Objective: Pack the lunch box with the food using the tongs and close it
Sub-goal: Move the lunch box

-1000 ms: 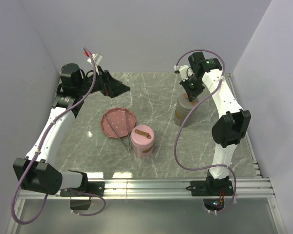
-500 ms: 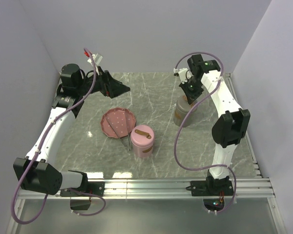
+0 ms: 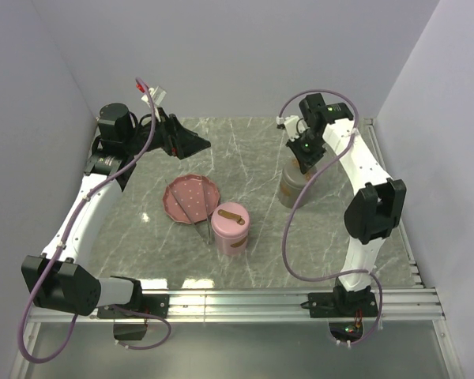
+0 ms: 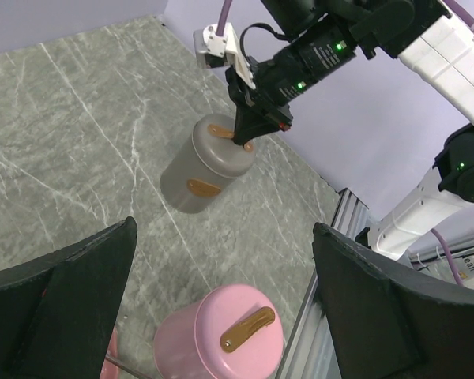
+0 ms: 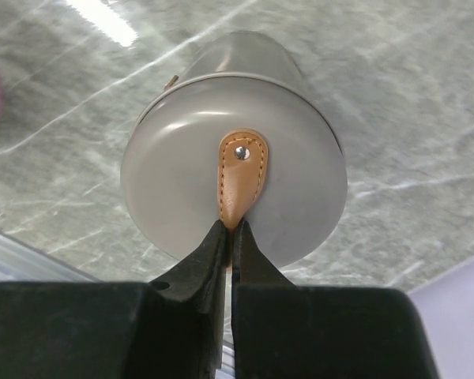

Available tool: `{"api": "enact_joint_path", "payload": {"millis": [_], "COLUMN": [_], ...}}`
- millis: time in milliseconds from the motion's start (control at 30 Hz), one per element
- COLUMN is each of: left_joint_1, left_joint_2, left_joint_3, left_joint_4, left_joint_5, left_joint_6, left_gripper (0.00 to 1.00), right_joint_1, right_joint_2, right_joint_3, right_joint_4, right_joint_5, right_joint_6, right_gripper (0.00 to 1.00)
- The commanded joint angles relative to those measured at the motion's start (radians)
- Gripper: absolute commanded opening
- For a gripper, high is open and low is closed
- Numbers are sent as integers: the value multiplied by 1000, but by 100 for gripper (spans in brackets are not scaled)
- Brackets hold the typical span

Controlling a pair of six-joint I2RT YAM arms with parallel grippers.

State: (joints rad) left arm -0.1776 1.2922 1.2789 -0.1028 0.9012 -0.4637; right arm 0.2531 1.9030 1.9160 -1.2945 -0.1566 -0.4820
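A grey-veined marble table [image 3: 253,150] is seen from above, with two white-and-black robot arms mounted at its near edge. Towards the far right, a squat grey cylindrical lunch box [image 3: 294,188] with a domed grey lid [image 5: 300,181] is found beneath the right gripper [image 5: 227,229]. The jaws of that gripper are pressed together on the middle of a tan leather strap across the lid. Whether the box sits flat on the table cannot be told.

Near the table's middle, a pink cylindrical lunch box [image 3: 231,230] is stood upright with its lid on and a tan strap [image 3: 230,215] across the top. Just to its left a round pink plate [image 3: 167,199] with a scalloped rim is laid. Slim silver-grey metal tongs [image 3: 194,209] are rested across it, one end reaching past the plate's near edge beside the pink box. The food cannot be made out.

The left gripper [image 3: 191,144] is held in the air over the far left of the table. Its black fingers [image 4: 63,300] are spread wide, with nothing between them.
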Motion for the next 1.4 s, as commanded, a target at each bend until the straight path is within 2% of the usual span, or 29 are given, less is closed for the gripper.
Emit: {"api": "enact_joint_path", "payload": {"millis": [0,200,533,833,1367], "left_joint_1": [0,1,10,36,43], "left_joint_2": [-30,-27,-34,-48,-60], "left_joint_3": [-6,3,2,-29,-49], "left_joint_4": [6,-12,-40,-44,-49], "left_joint_5": [7,-4,-39,-31,-25], "left_joint_6": [13,14,-3,-20,-13], "left_gripper": [99,99,100,99,99], "right_joint_1": [47,106,270,396,402], "right_joint_2": [-28,-108,-238,-300,-252], "right_joint_3": [-77,-159,-311,-471,-557], "right_joint_4": [-103,-120,-127,-95,-101], "right_joint_5": [-99,-155,-237,-288,-216], "right_joint_6": [-13,-12,11,25,56], "right_gripper": [0,0,0,0,0]}}
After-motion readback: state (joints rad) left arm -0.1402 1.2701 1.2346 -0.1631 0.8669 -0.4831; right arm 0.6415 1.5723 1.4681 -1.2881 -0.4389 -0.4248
